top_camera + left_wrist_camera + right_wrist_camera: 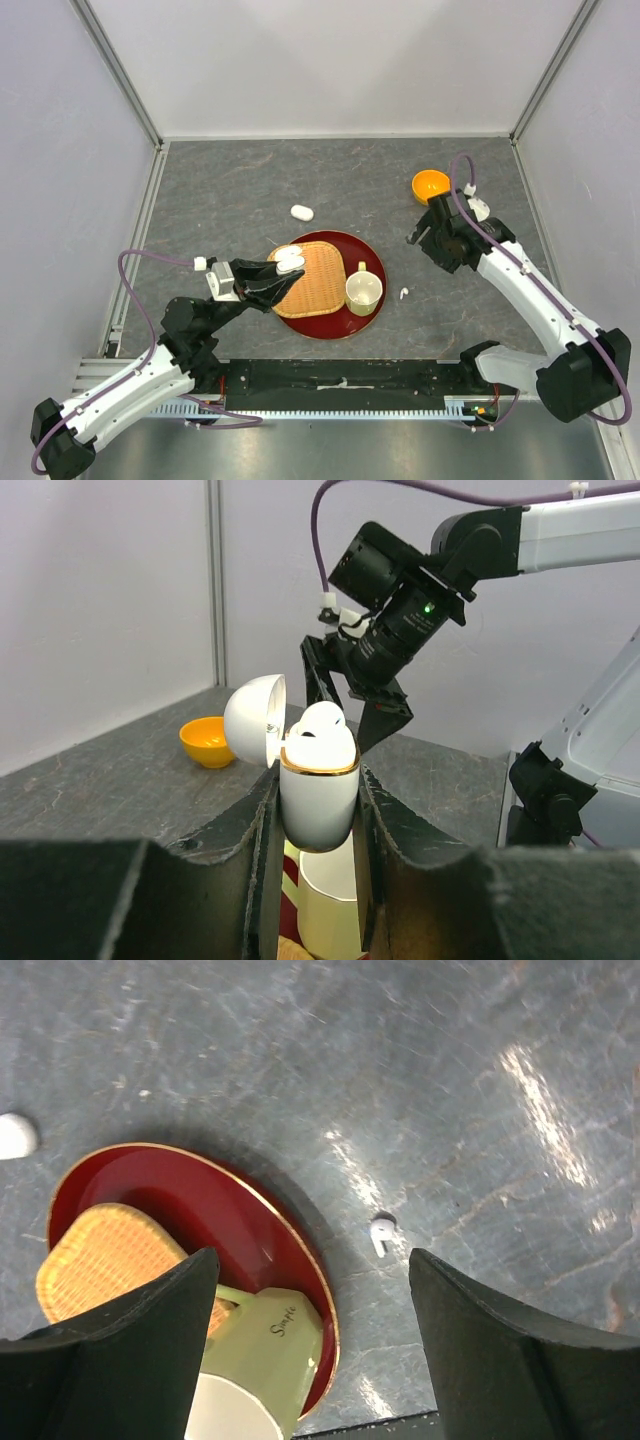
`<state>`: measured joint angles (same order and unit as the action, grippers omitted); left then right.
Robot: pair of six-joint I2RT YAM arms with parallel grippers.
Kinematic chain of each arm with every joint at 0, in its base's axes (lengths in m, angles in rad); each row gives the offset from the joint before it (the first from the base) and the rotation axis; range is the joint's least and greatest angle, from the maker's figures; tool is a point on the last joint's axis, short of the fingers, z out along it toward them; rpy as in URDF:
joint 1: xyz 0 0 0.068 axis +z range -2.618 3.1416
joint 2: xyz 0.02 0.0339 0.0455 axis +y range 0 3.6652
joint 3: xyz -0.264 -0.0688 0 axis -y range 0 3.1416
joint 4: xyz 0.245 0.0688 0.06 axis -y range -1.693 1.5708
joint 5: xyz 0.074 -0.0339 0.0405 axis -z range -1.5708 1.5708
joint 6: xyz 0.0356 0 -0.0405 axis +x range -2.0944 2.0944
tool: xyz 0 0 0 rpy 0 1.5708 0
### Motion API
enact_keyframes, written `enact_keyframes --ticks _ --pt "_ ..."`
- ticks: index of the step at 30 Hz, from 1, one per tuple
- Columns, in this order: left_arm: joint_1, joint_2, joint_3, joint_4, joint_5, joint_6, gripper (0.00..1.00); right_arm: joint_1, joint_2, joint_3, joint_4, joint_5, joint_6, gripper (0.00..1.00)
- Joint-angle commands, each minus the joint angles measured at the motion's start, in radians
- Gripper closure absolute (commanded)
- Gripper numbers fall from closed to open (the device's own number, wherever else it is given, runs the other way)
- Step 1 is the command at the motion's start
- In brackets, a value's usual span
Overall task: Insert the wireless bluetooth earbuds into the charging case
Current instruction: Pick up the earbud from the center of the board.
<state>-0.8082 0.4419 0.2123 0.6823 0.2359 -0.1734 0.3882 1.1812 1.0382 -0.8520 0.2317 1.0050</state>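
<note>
While the left gripper [281,278] is pressed shut on the open charging case [290,262] above the far-left part of the red plate [335,328], the overhead view shows a loose earbud [403,294] lying on the table [230,180] just right of that plate. The right gripper [418,240] hangs beyond the earbud and apart from it. A second case [301,212] lies farther back on the table. From the left wrist, the case stands upright between the fingers with its lid [252,720] swung back. A seated earbud [320,721] pokes out of the top, so at least one looks to be in. From the right wrist, the fingers [130,1345] are spread wide with nothing between them, and the loose earbud lies on the table in the gap, well below. That one is not yet picked up; no other loose earbuds show, so I cannot tell how many remain.
</note>
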Motion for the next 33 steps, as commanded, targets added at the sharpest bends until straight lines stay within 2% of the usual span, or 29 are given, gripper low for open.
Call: enact_keyframes --ticks 1,12,26,33 --pt "0.003 -0.011 0.021 0.02 -0.026 0.038 0.98 -0.003 0.012 -0.059 -0.053 -0.002 0.128 0.17" --pt "0.001 0.006 0.019 0.023 -0.033 0.034 0.98 -0.002 0.064 -0.174 0.021 -0.028 0.142 0.28" --pt "0.003 -0.019 -0.001 0.025 -0.056 0.025 0.98 0.046 0.202 -0.194 0.091 -0.063 0.122 0.31" --pt "0.001 -0.025 -0.004 0.019 -0.061 0.029 0.98 0.055 0.25 -0.204 0.113 -0.104 0.165 0.38"
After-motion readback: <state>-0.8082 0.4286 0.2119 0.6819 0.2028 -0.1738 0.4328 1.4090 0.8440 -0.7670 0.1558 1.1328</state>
